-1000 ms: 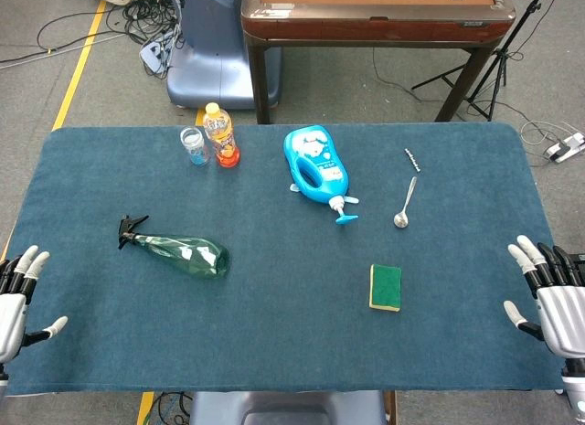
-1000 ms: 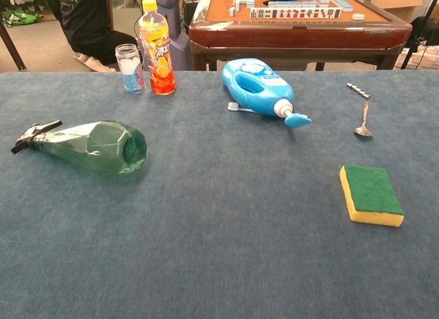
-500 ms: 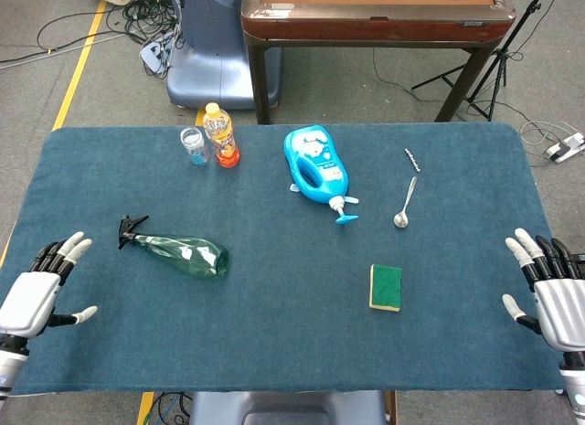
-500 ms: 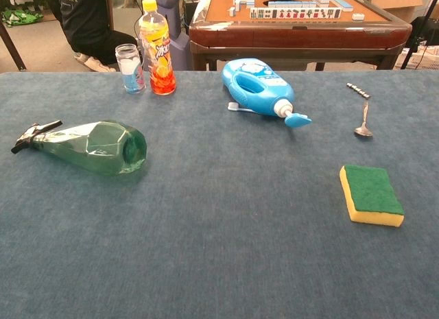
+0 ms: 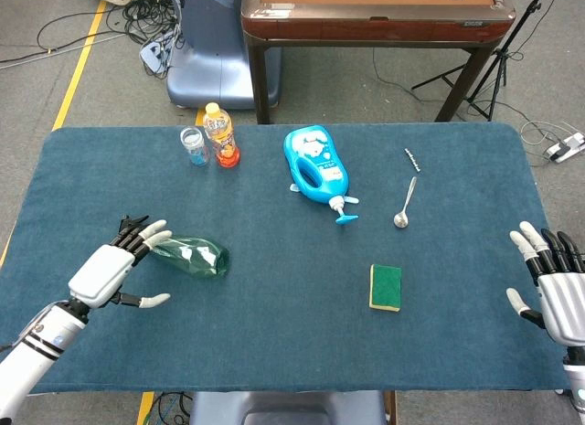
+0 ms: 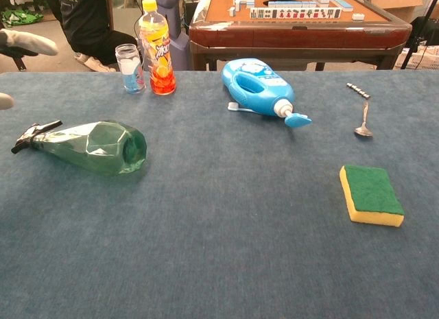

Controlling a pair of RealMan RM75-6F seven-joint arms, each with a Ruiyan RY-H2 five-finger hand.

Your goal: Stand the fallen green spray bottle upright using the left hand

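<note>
Left hand point(image 5: 110, 271) hovering beside fallen green spray bottle point(image 5: 187, 255), fingers spread wide (nothing held), ready to grasp.

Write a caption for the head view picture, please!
Left hand open above the fallen green spray bottle; right hand waits at the table's edge.

The translucent green spray bottle point(image 5: 187, 254) lies on its side, black nozzle pointing left.

Brown table point(image 5: 375, 18), grey floor point(image 5: 82, 87)
</note>
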